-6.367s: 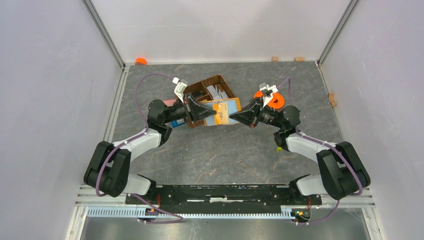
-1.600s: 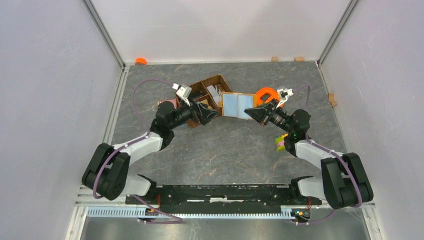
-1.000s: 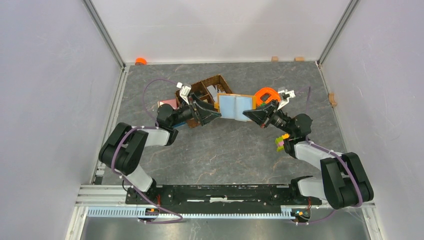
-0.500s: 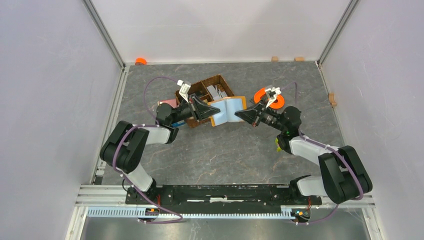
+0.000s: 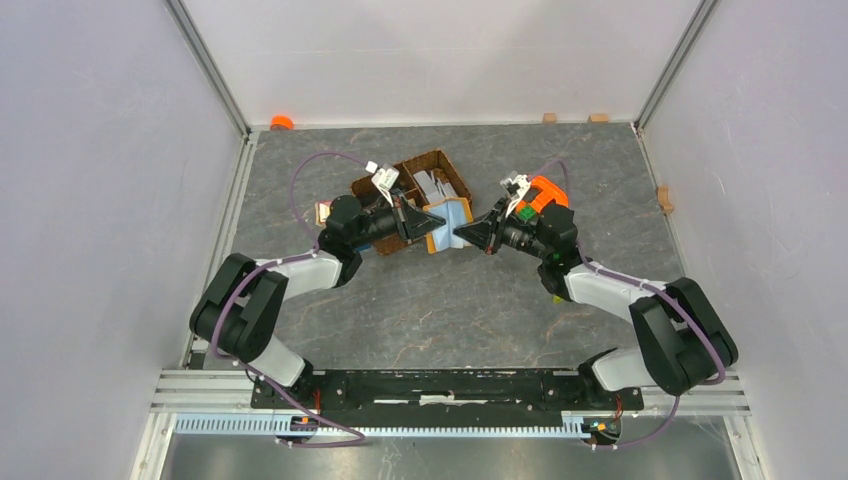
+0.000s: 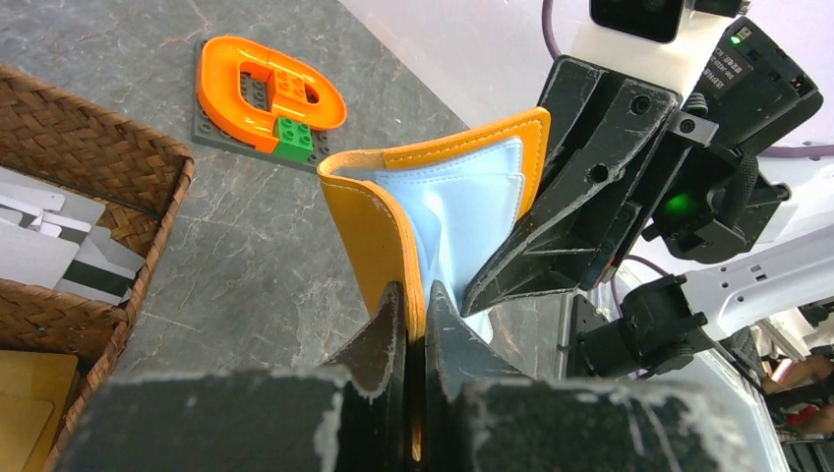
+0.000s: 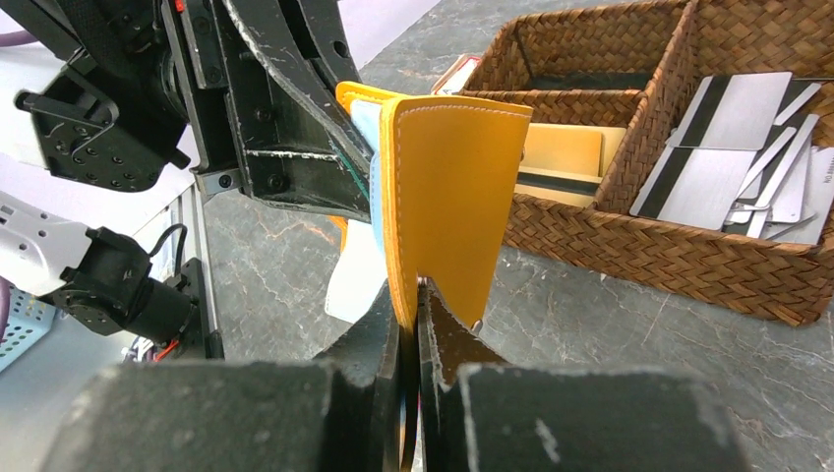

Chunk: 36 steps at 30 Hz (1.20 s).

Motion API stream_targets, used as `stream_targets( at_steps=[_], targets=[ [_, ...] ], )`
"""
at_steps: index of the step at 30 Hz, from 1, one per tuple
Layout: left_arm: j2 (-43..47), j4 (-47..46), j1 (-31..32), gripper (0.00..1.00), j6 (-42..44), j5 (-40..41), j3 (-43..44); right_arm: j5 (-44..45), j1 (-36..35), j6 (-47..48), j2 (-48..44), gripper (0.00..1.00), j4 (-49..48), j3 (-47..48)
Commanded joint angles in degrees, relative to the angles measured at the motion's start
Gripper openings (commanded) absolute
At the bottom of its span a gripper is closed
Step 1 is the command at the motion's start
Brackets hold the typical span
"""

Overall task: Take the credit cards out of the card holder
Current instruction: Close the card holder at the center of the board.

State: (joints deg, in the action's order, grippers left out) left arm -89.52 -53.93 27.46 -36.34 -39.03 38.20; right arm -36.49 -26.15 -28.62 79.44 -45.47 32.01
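As both wrists face each other over the table (image 5: 440, 310), I see my left gripper (image 6: 413, 295) clamped on one orange flap of the card holder (image 6: 369, 221); my right gripper (image 7: 411, 293) pinches the other flap; the holder stands upright between them, half folded, blue lining inside; the wicker basket (image 7: 649, 251) holding grey cards (image 7: 728, 118) sits just beside; an orange ring (image 6: 268, 90) lies near.

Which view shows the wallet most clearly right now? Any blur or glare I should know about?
Left wrist view: wallet sharp, left fingers blurred up close, upper right corner washed out. Right wrist view: wallet and basket crisp, right fingers soft. Top view: even light, no glare, wallet small.
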Motion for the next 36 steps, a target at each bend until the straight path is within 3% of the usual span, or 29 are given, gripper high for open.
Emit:
stream_targets(
  at_steps=[1, 9, 16, 19, 22, 26, 36],
  targets=[
    [-0.8, -1.4, 1.7, 0.02, 1.7, -1.5, 3.4, -7.3, -2.5, -2.5, 1.5, 0.00, -6.1, 3.0],
    [-0.7, -1.0, 1.6, 0.02, 1.4, -1.2, 3.3, -7.1, -2.6, -2.1, 2.3, 0.00, -5.1, 3.8],
    [0.2, 18.5, 1.9, 0.09, 8.3, 6.2, 7.6, 14.6, -2.8, 13.1, -5.7, 0.00, 19.4, 5.7],
    [-2.7, 20.5, 3.1, 0.11, 8.7, 6.7, 10.0, 22.3, -3.3, 16.5, -7.9, 0.01, 28.5, 7.5],
    [-4.0, 21.3, 4.5, 0.11, 8.6, 7.6, 11.2, 26.5, -4.0, 18.1, -8.6, 0.10, 35.0, 9.5],
    [-4.6, 21.9, 6.1, 0.11, 9.0, 9.6, 10.7, 26.1, -4.8, 18.1, -10.7, 0.24, 35.4, 7.8],
    [-6.4, 17.1, 8.6, 0.11, 6.1, 11.9, 6.3, 23.6, -5.5, 17.2, -14.3, 0.19, 34.7, 3.4]
  ],
)
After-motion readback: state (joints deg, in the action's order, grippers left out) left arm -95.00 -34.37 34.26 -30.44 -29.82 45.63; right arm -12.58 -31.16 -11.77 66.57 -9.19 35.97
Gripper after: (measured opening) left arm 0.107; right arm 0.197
